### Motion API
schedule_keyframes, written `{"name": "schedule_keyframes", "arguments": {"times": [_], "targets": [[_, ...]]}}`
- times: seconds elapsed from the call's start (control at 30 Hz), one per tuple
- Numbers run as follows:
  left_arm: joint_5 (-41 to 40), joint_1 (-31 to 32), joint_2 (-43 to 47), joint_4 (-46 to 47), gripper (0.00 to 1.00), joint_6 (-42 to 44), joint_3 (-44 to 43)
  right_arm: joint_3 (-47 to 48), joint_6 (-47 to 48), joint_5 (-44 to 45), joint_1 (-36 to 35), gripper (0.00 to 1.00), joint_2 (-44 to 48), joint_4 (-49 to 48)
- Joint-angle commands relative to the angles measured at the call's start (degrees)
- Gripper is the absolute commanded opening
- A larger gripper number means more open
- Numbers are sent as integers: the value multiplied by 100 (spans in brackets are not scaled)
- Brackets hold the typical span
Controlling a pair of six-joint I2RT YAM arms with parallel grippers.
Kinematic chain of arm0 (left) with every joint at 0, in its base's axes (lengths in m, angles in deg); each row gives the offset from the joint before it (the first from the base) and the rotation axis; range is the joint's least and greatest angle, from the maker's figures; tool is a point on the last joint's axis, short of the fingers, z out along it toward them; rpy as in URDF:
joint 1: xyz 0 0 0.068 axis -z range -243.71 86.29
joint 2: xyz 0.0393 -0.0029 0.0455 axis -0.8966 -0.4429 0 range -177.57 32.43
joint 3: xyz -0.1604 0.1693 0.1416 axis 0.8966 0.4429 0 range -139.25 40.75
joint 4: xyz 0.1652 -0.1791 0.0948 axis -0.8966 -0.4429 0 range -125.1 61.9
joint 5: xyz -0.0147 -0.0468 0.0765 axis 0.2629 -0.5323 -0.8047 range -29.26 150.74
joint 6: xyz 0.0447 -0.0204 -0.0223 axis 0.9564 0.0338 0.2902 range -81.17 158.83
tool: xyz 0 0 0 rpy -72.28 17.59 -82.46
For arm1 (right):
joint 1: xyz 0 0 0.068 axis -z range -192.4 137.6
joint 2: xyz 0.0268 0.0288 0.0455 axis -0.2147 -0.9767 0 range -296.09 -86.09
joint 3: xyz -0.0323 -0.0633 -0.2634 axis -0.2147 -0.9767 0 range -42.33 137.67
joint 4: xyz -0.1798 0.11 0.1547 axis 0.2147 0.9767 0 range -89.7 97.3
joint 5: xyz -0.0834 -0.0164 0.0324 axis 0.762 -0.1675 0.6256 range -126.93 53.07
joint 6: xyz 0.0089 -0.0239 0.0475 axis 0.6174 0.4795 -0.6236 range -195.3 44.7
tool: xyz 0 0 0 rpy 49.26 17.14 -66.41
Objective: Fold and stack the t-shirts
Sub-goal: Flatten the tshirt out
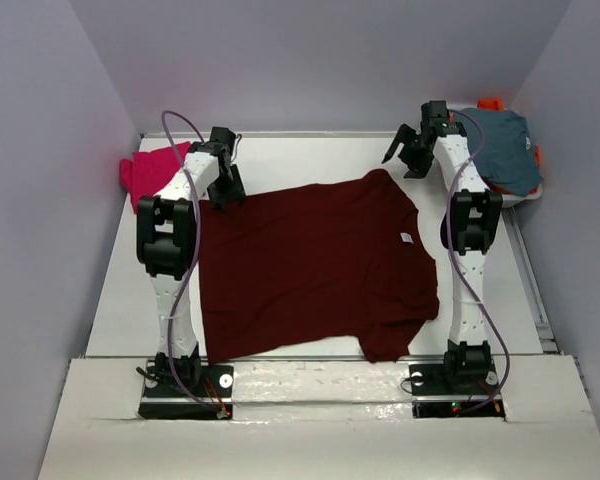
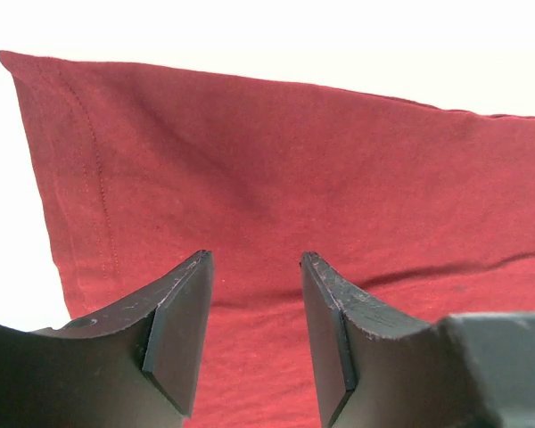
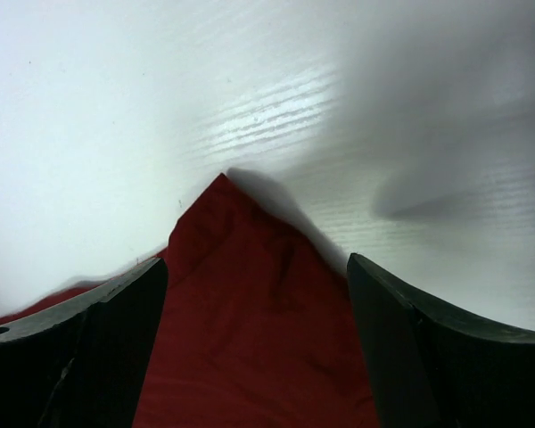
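Left wrist shows you the left gripper (image 2: 257,263), jaws apart, over the maroon t-shirt (image 2: 294,152) hem; the right gripper (image 3: 259,272) gapes above its corner. Only the top view shows it spread on the table (image 1: 310,160), small white label (image 1: 405,238) unreadable.

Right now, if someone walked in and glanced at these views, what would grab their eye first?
The large dark maroon t-shirt lies spread across the middle of the white table. Both arms reach to its far edge: the left gripper is open over the far-left corner, and the right gripper is open by the far-right tip. A magenta-pink shirt is bunched at the far left, and a grey-blue garment at the far right.
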Motion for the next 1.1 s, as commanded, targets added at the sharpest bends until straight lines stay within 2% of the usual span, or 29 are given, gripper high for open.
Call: {"name": "schedule_keyframes", "arguments": {"times": [0.0, 0.67, 0.93, 1.07], "targets": [[-136, -31, 209, -235, 55, 69, -117, -26, 159, -120, 45, 87, -101, -612], [-154, -31, 77, -244, 54, 104, -108, -229, 45, -735, 45, 78, -470, -1034], [-136, -31, 33, -200, 54, 112, -73, -308, 115, -998, -131, 68, -540, -1070], [-119, -31, 15, -174, 54, 104, -38, -343, 132, -1060, -184, 58, -532, -1061]]}}
